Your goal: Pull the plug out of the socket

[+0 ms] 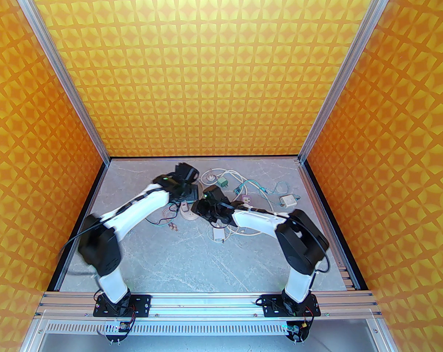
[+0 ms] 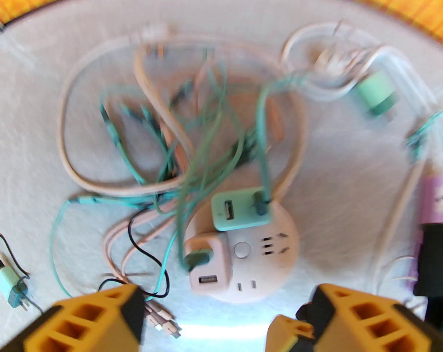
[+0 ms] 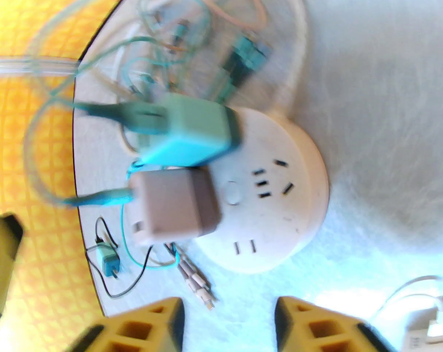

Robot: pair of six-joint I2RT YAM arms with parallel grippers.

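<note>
Arms: left arm [image 1: 133, 211] and right arm [image 1: 265, 220] lean in, wrists nearly meeting mid-table.
Socket: pale round socket [image 1: 189, 216] lying between the wrists, partly hidden.
Cables: white and teal cables [image 1: 243, 187] tangled behind.
Chargers: green cube [image 1: 223, 182], purple cube [image 1: 246, 199], white block [image 1: 288, 201] among them.
Table: grey marbled table [image 1: 192, 262].

Round socket [image 2: 269, 266]: one. Plugs seated in it: two, green plug [image 2: 239, 211], pink plug [image 2: 208, 266].

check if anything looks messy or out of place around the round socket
Nothing looks damaged or spilled. The oddity is clutter: green and pink cables lie in a tangled heap beyond the round socket, and a small green charger lies loose on the table nearby.
</note>
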